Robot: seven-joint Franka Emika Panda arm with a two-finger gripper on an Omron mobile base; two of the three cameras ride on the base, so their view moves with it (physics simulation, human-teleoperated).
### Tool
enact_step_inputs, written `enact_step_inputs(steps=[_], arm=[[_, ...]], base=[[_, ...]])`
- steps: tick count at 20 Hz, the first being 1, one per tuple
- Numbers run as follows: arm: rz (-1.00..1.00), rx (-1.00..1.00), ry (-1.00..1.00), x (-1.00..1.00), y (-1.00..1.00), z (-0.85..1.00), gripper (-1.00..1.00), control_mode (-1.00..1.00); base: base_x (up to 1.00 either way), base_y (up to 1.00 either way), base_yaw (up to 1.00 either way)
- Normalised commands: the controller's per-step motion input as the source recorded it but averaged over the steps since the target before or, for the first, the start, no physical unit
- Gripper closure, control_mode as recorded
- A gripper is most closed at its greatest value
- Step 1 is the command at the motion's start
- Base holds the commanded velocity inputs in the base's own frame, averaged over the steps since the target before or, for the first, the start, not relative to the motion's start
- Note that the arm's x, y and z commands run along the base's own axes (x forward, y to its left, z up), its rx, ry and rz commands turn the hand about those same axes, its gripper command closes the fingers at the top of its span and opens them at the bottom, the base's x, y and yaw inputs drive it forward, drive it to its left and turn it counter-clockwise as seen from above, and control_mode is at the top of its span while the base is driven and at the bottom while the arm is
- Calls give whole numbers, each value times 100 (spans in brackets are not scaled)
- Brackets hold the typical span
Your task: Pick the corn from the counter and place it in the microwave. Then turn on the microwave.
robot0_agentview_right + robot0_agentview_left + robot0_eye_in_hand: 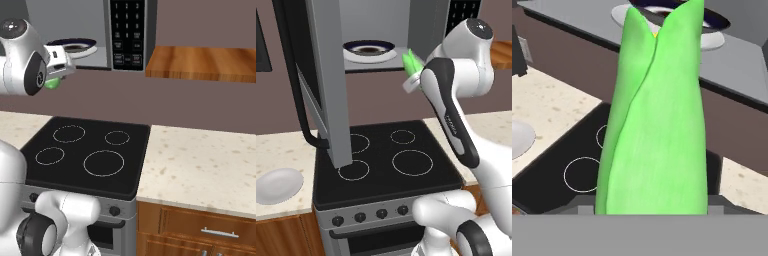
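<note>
My gripper [412,80] is shut on the corn [411,62], a bright green cob in husk whose tip points up toward the open microwave [426,30]. The cob hangs in the air just outside the right front of the microwave's grey floor [368,66], above the stovetop. In the hand view the corn [657,115] stands upright between the fingers, its split tip in front of the microwave floor [737,65]. From the right base view a bit of the corn [52,83] shows under the hand [61,64], left of the microwave's black keypad [127,35]. The beige counter [200,165] lies below.
A dark-rimmed plate [369,50] sits inside the microwave. Its open door [331,85] swings out to the left over the black stovetop [386,160]. A white plate [278,185] lies on the left counter. A wooden shelf [205,62] juts out right of the microwave.
</note>
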Motion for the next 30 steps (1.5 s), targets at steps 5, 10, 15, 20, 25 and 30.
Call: enact_step_inputs(steps=[5, 10, 15, 20, 25, 30], arm=[[0, 0, 0, 22, 0, 29, 100, -100], [0, 0, 0, 28, 0, 20, 100, -100], [0, 0, 0, 37, 0, 5, 100, -100], [0, 0, -2, 29, 0, 7, 100, -100], [0, 0, -2, 24, 1, 14, 100, -100], [0, 0, -3, 24, 5, 5, 100, -100]], base=[[0, 0, 0], [0, 0, 0], [0, 0, 0], [0, 0, 0], [0, 0, 0], [0, 0, 0]])
